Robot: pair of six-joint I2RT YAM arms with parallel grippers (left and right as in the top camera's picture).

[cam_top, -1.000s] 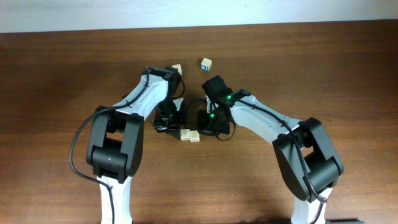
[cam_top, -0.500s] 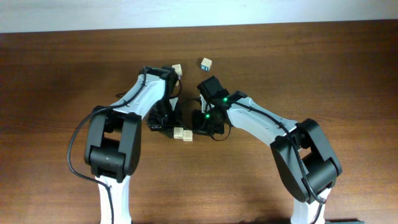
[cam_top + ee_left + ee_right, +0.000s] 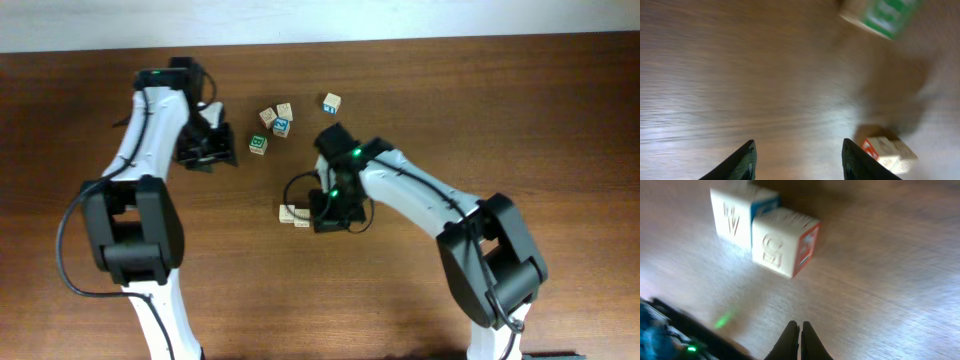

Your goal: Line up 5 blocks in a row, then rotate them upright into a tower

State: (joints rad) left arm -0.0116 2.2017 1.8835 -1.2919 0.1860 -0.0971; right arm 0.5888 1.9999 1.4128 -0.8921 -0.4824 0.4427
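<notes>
In the right wrist view, the cream block (image 3: 732,217) carries an embossed letter reading as W (or M, seen the other way up). The red-sided block (image 3: 777,250) touching it shows perhaps a G. The green-faced block (image 3: 885,17) has white marking, blurred beyond reading.

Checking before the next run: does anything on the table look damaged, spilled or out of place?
Nothing stands out. Blocks sit loose at varied angles: a cluster with the green block, a lone block, and two touching blocks by the right gripper. No damage shows.
</notes>
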